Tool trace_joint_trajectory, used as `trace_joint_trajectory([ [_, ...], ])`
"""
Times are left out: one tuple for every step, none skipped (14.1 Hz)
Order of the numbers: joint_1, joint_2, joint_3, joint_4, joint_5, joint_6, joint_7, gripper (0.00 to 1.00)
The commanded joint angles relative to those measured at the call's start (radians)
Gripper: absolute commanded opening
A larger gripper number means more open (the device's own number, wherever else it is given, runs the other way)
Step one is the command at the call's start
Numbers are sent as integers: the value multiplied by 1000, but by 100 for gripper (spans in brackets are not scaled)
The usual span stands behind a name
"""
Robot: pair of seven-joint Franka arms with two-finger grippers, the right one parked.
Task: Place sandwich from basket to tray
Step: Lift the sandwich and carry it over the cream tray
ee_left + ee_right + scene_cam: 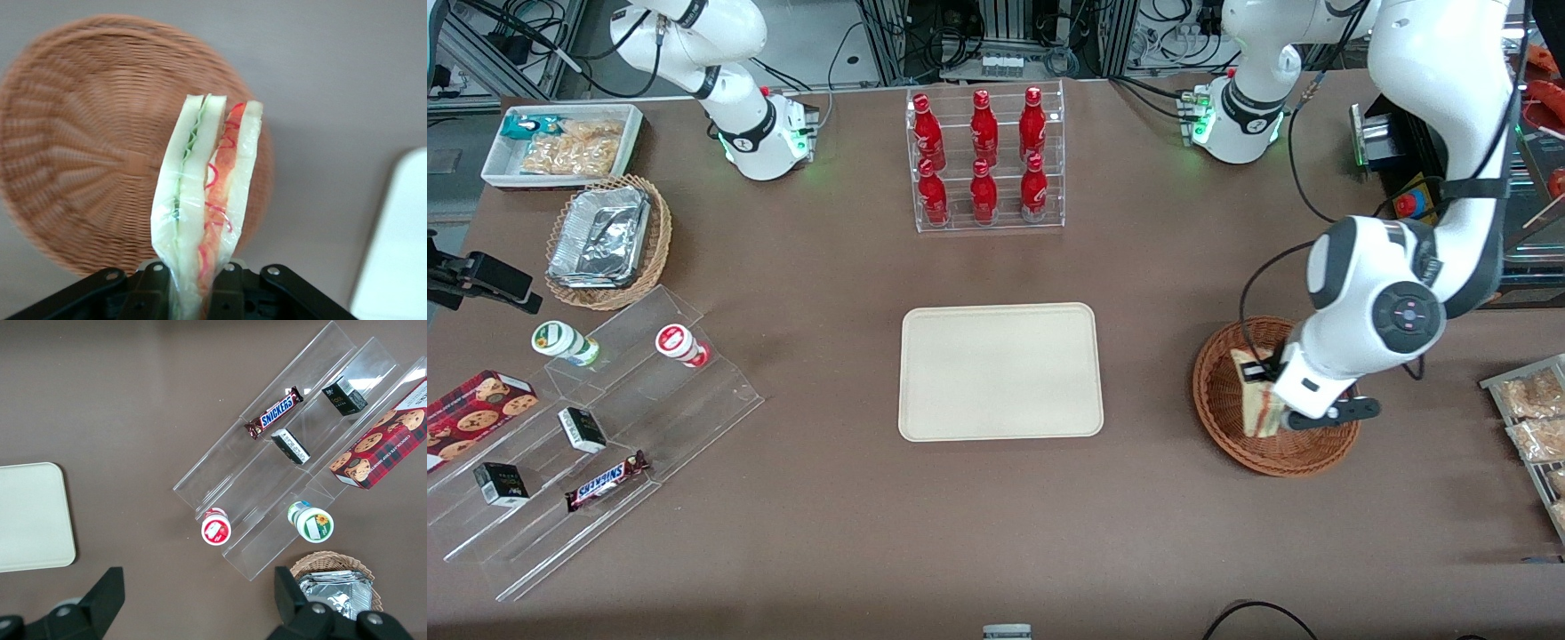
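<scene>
My left gripper (1267,391) hangs over the reddish-brown wicker basket (1227,427) and is shut on the sandwich (1256,402), a clear-wrapped wedge of white bread with green and red filling. In the left wrist view the sandwich (207,200) stands out from between the black fingers (152,288), lifted above the basket (87,160), which holds nothing else. The cream-beige tray (1000,371) lies flat in the middle of the table, bare, toward the parked arm's end from the basket; its corner (400,247) shows in the left wrist view.
A clear rack of red bottles (985,160) stands farther from the front camera than the tray. Snack bags (1534,413) lie at the working arm's table end. Toward the parked arm's end are clear stepped shelves (605,427) with snacks, a tan basket with foil containers (605,240) and a white bin (560,142).
</scene>
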Motion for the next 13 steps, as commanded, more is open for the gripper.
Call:
trace_joint_trajectory([
  [-125,99,-16,115,9,-24,-164,6],
  [-165,139,-16,167,11,-30,-217,6],
  [-216,174,-16,204,9,-40,-257,6],
  [-276,217,-15,251,11,-47,-315,6],
  [-322,251,-15,293,13,-48,-378,7],
  [-354,276,-15,316,13,-47,-420,7],
  [-388,294,-15,336,10,-47,-443,7],
  [-423,317,-15,361,9,-45,-469,7],
  [-455,340,-15,390,9,-45,-490,7],
  [-482,363,-15,420,9,-44,-512,7],
  [-505,384,-13,450,11,-44,-542,7],
  [-532,411,-12,482,11,-44,-570,7],
  [-551,434,-10,514,13,-44,-596,7],
])
